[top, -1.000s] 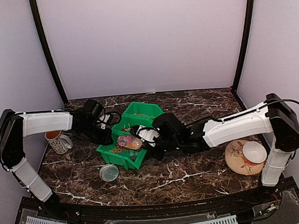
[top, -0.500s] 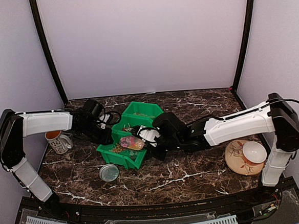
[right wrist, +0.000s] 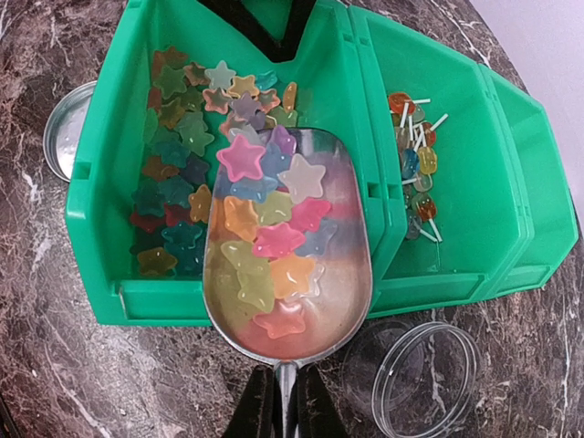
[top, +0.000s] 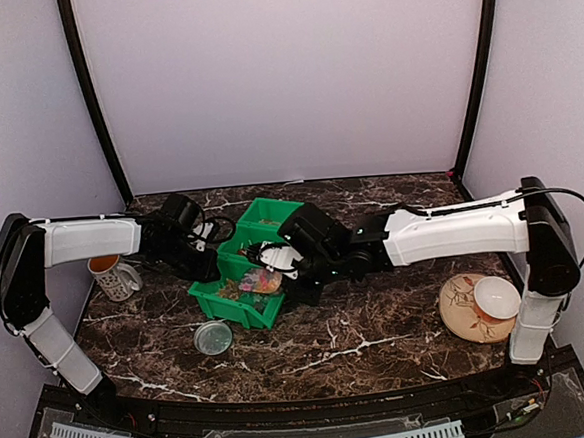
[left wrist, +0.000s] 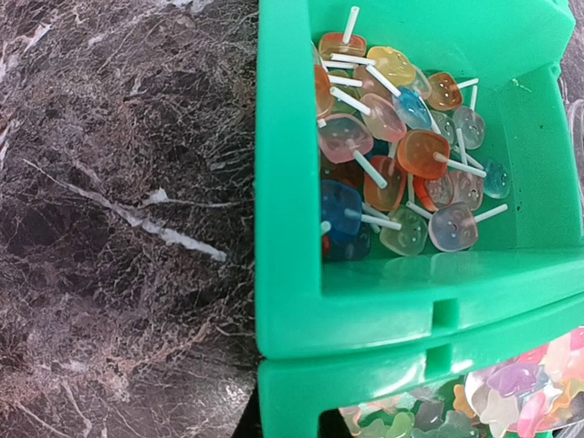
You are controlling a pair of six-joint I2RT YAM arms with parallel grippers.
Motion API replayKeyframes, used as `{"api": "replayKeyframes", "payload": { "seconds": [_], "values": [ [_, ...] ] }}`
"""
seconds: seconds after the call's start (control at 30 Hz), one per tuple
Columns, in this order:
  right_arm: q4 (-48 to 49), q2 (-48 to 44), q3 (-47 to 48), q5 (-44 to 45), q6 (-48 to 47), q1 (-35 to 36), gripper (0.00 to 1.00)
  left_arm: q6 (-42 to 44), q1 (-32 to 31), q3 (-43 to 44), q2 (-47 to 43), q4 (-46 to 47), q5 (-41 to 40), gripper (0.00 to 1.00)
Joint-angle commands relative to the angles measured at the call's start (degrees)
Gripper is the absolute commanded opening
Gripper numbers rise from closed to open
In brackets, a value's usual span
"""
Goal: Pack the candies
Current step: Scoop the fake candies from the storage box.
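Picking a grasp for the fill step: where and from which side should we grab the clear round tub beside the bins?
Pinch the tub's thin side wall from straight above, on the arc away from the green bin. It sits upright, mouth open, no handle, and the bin crowds the other side.

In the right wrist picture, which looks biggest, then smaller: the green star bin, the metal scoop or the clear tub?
1. green star bin
2. metal scoop, though it is nearer the camera, so this is unsure
3. clear tub
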Motion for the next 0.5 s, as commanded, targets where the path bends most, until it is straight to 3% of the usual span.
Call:
{"api": "replayKeyframes", "payload": {
  "seconds": [0.0,0.23,0.47],
  "values": [
    [-4.2,0.3,1.6,2.0,-0.1,0.4,0.00,-0.3,0.2,3.2,-4.2,6.8,3.8,0.00],
    [-15.4,4.6,7.9,2.3,0.0,1.2,0.00,-0.3,0.2,3.3,-4.0,6.5,3.9,0.00],
    [-14.6,3.5,7.6,1.6,0.1,1.6,0.00,-0.3,0.2,3.3,-4.2,6.4,4.0,0.00]
  ]
}}
